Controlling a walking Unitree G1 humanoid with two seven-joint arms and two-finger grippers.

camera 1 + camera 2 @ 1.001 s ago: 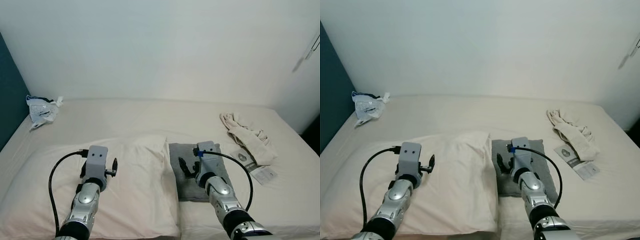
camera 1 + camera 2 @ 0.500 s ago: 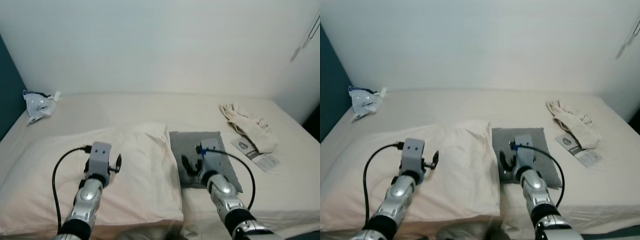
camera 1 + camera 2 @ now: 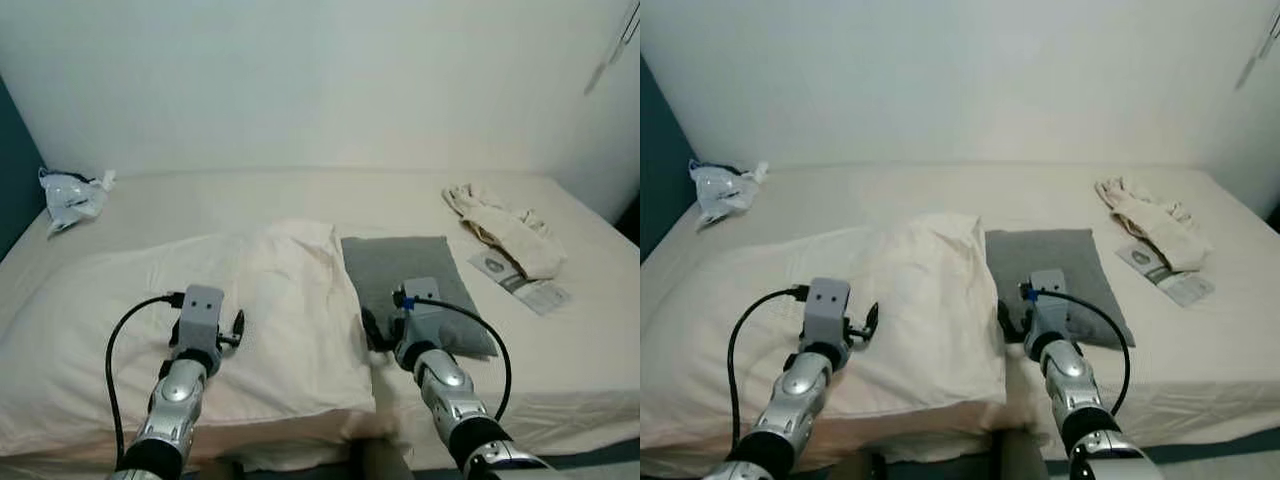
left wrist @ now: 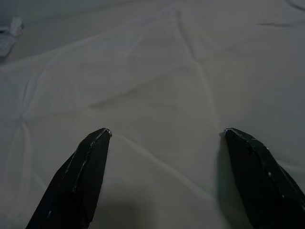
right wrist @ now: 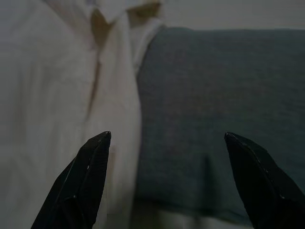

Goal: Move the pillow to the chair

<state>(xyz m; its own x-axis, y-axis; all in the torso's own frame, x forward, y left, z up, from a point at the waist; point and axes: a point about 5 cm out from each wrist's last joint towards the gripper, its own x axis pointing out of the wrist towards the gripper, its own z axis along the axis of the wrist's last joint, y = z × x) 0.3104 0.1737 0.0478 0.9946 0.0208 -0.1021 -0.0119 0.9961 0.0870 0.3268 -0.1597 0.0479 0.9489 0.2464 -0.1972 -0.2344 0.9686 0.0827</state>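
Pillow (image 3: 250, 310) is lying across the bed (image 3: 560, 370), long axis running left to right. Left tool (image 4: 167, 138) is hovering directly over it, spread wide; right tool (image 5: 167, 138), also spread, is straddling its right edge beside the grey cushion (image 3: 410, 280).

A wide bed (image 3: 250, 205) in a cream sheet is stretching across the view, running back to a plain white wall (image 3: 320, 80) at twelve o'clock. At nine o'clock a teal wall (image 3: 8, 170) is edging in. Soft, even light is falling over everything, and a dark strip of floor (image 3: 1240, 445) is peeking out at five o'clock.
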